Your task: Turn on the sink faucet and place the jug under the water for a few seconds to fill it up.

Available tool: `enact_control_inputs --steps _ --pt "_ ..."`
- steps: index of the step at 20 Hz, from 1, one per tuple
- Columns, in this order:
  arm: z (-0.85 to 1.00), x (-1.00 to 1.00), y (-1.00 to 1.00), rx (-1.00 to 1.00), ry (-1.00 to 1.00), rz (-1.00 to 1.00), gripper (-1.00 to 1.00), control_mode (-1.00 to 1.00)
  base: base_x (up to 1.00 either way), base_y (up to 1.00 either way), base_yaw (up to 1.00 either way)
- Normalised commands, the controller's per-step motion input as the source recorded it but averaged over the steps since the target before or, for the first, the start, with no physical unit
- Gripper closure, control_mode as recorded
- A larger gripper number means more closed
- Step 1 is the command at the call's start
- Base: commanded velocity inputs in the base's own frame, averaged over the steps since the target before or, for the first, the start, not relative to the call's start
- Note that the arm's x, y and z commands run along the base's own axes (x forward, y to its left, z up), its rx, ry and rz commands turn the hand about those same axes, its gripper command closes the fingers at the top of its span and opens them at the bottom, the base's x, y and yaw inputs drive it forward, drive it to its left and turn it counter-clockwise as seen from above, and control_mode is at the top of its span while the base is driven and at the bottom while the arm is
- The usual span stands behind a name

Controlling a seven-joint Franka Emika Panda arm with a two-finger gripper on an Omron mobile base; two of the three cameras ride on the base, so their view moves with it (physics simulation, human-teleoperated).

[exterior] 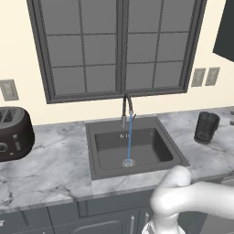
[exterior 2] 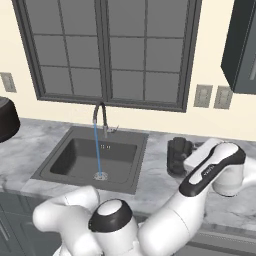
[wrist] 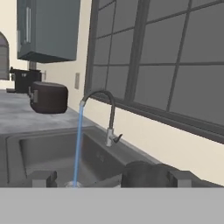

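The dark gooseneck sink faucet (exterior: 126, 109) (exterior 2: 100, 116) (wrist: 108, 114) stands behind the sink (exterior: 105, 157) (exterior 2: 60, 167) (wrist: 39, 148). A thin blue stream of water (exterior: 130, 139) (exterior 2: 98, 150) (wrist: 78, 144) runs from its spout to the drain. The smoky dark jug (exterior: 206, 127) (exterior 2: 177, 155) stands upright on the marble counter right of the sink, away from the stream. In the hand view my gripper (wrist: 111, 178) is open. The jug's rim (wrist: 144, 171) shows low between the fingertips (wrist: 41, 178), closer to the right one. In the right base view my wrist sits just right of the jug.
A black toaster (exterior: 13, 132) (wrist: 49, 97) sits on the counter left of the sink, with a dark appliance (wrist: 24, 80) beyond it. A large window (exterior: 119, 45) backs the sink. Wall outlets (exterior: 204, 77) (exterior 2: 212, 96) and a dark cabinet (exterior 2: 242, 45) are at the right.
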Motion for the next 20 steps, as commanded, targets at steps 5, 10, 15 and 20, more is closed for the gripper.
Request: enact_control_inputs --steps 5,10,15,20 --pt "-0.01 0.20 -0.45 0.00 0.00 0.00 -1.00 -1.00 0.00 0.00 0.00" --pt "-0.11 0.22 -0.32 0.00 0.00 0.00 -1.00 -1.00 0.00 0.00 0.00" --pt "-0.24 0.09 -0.13 0.00 0.00 0.02 -1.00 -1.00 0.00 0.00 0.00" --pt "-0.36 0.02 -0.07 0.00 0.00 0.03 -1.00 -1.00 0.00 0.00 0.00"
